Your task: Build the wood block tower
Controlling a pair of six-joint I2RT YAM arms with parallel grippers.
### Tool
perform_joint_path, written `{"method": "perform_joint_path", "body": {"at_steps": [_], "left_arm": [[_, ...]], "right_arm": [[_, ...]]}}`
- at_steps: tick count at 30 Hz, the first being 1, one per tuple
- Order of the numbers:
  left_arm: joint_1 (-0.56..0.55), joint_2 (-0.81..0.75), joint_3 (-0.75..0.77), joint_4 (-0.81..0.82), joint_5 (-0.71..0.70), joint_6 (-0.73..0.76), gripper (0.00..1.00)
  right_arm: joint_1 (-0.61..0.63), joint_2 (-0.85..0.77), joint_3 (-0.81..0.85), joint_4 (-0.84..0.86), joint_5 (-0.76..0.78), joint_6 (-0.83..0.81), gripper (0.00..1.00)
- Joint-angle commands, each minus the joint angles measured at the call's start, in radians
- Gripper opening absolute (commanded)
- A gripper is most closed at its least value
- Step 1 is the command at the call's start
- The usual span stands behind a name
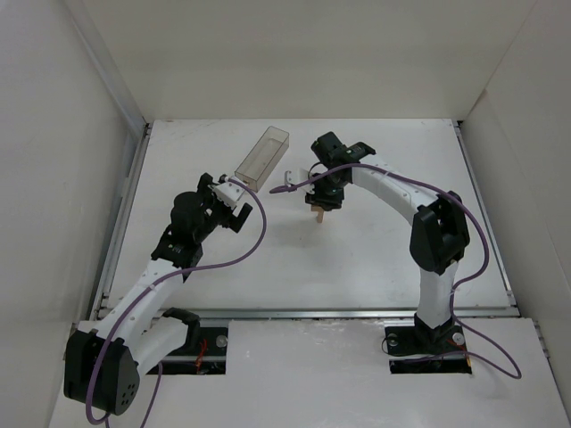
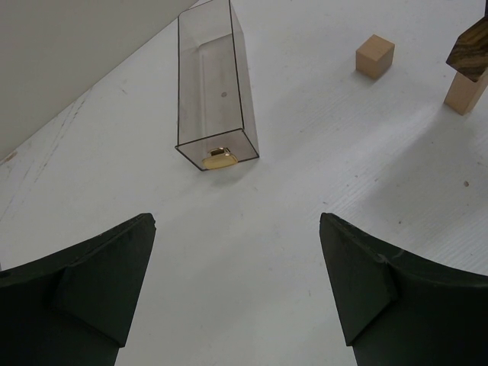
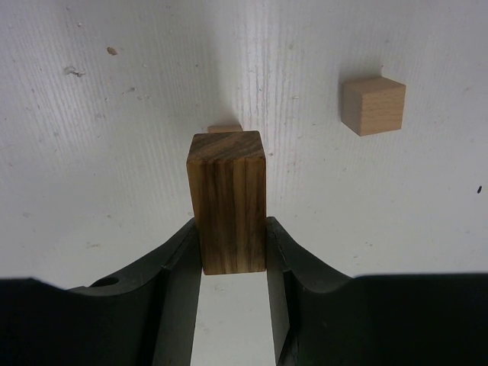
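As right claw [image 3: 232, 238] grips block [image 3: 227, 191], cube [image 3: 373, 105] apart

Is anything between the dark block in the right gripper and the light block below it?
Nothing visible. The dark block is right over the light block; the loose cube lies off to the side.

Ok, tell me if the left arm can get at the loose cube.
Probably yes: the left gripper is open and empty, bare table lies between it and the cube, and the box sits off to the side.
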Motion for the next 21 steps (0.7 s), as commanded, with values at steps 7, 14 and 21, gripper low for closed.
{"method": "perform_joint_path", "body": {"at_steps": [7,14,21], "left_arm": [[0.004,-0.013,-0.006,0.037,0.016,-0.004,0.86],[0.004,-0.013,-0.006,0.037,0.016,-0.004,0.86],[0.004,-0.013,-0.006,0.037,0.016,-0.004,0.86]], "right_arm": [[0.009,-0.028,-0.001,0.035,0.000,-0.013,0.00],[0.009,-0.038,-0.023,0.035,0.021,-0.013,0.02],[0.009,-0.038,-0.023,0.044,0.021,-0.013,0.08]]}}
